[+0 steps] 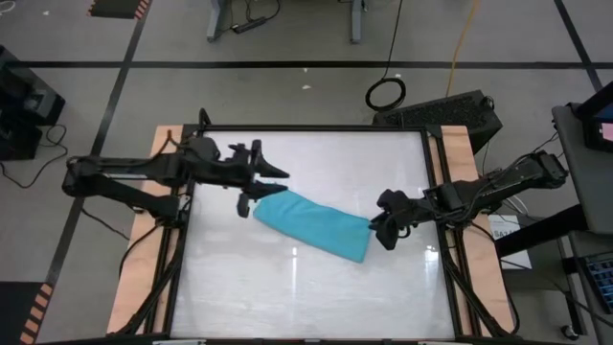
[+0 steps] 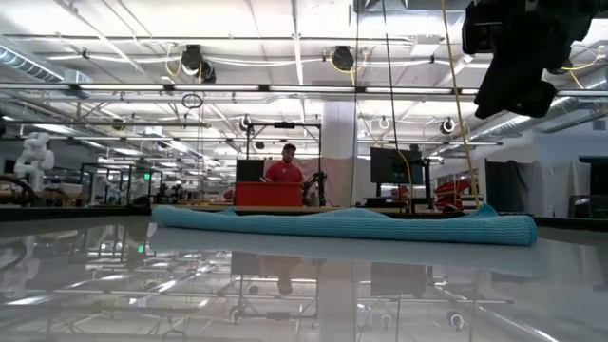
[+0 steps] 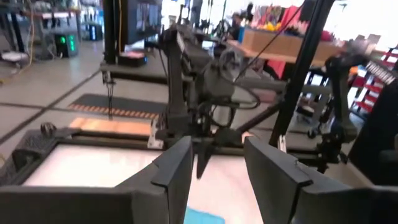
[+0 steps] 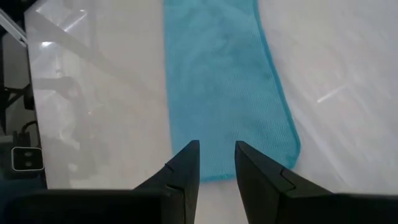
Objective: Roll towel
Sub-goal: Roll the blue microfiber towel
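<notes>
- One towel [image 1: 314, 224] is seen on the worktop [image 1: 306, 287], a turquoise strip lying flat and slanted from about 10 o'clock down to about 4 o'clock of the worktop's centre.
- Two tools are counted, one at each end of the towel.
- Left tool [image 1: 251, 198] is placed at the towel's 10 o'clock end, above the cloth; its fingers [image 3: 171, 174] are seen parted with a gap between them, and nothing is held.
- Right tool [image 1: 380, 233] is placed at the towel's 4 o'clock end, over the cloth's short edge; its fingers [image 4: 186, 168] are set narrowly apart, with the towel's edge seen beyond the gap and no cloth pinched.
- Bare worktop is left wide toward 6 o'clock and toward 12 o'clock of the towel.
- Toward 9 o'clock the towel's end is well short of the worktop's frame [image 1: 187, 220]; toward 3 o'clock some bare surface is left before the frame.
- One person [image 2: 283, 169] is seen in the room far behind the worktop.
</notes>
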You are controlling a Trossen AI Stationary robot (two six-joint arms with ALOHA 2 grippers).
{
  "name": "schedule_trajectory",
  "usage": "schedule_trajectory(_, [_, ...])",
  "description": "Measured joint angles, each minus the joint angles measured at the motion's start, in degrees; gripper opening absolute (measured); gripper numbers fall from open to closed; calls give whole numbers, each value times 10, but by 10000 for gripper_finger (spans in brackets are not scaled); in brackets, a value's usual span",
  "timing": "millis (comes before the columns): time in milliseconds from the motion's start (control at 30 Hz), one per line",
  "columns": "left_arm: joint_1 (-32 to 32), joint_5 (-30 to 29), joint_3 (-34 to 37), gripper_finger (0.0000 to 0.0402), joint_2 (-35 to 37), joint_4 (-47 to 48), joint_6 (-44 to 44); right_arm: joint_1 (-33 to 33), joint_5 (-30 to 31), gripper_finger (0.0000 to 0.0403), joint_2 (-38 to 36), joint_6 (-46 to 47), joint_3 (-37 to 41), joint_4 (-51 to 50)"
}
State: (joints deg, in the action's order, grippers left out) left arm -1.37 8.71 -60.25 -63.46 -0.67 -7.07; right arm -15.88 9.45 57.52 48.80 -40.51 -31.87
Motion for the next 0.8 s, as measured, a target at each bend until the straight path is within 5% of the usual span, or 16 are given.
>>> schedule_trajectory(800, [0, -2, 0, 152, 8, -1, 0, -5, -6, 93, 0, -27, 0, 118])
